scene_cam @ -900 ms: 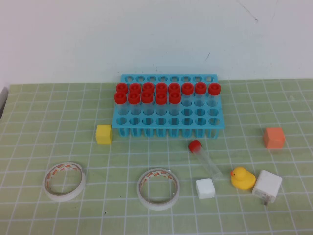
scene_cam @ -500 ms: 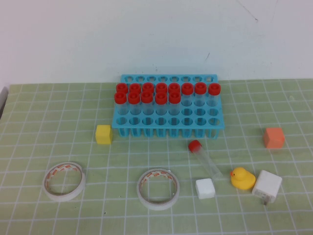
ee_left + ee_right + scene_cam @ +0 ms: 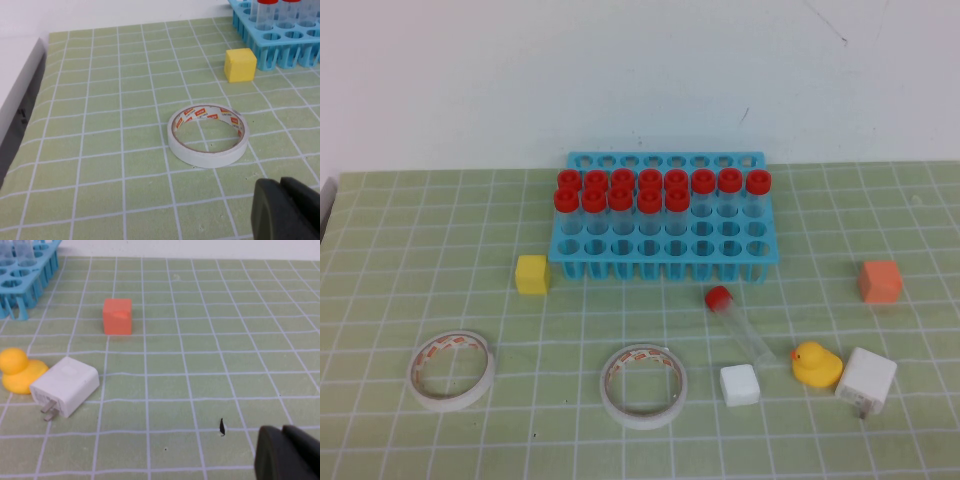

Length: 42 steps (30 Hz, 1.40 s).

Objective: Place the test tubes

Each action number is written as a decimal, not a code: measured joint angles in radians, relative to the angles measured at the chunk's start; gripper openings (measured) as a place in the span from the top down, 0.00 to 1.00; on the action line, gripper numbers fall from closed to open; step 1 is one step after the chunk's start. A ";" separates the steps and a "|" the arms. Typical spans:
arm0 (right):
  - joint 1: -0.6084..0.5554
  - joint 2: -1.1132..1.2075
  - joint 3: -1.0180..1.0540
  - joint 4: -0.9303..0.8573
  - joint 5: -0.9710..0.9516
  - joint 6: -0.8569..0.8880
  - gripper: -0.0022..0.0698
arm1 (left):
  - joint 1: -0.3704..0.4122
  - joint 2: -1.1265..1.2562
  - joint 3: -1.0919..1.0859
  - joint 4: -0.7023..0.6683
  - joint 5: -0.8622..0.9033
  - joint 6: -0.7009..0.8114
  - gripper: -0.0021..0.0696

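Note:
A blue rack (image 3: 663, 250) stands at the back of the mat with several red-capped test tubes (image 3: 648, 190) upright in its two rear filled rows. One more red-capped tube (image 3: 738, 322) lies flat on the mat in front of the rack's right end. Neither arm shows in the high view. My left gripper (image 3: 280, 186) is shut and empty, hovering near a tape roll (image 3: 207, 135). My right gripper (image 3: 281, 434) is shut and empty, over bare mat near the white charger (image 3: 65, 385).
A yellow cube (image 3: 532, 274) sits left of the rack. Two tape rolls (image 3: 451, 369) (image 3: 642, 385) lie near the front. A white cube (image 3: 739, 385), a yellow duck (image 3: 815, 363), the white charger (image 3: 866, 380) and an orange cube (image 3: 879, 282) occupy the right.

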 joint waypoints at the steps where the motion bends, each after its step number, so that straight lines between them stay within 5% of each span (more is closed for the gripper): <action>1: 0.000 0.000 0.000 0.000 0.000 0.000 0.97 | 0.000 0.000 0.000 0.000 0.000 0.000 0.97; 14: 0.000 0.000 0.000 0.000 -0.017 0.000 0.97 | 0.000 0.000 0.000 -0.002 -0.023 0.000 0.97; 28: 0.000 0.000 0.011 0.000 -0.647 0.002 0.97 | 0.000 0.000 0.002 -0.002 -0.608 0.000 0.97; 42: 0.000 0.000 0.011 0.000 -0.808 -0.002 0.97 | 0.000 0.000 0.002 -0.008 -0.804 -0.009 0.97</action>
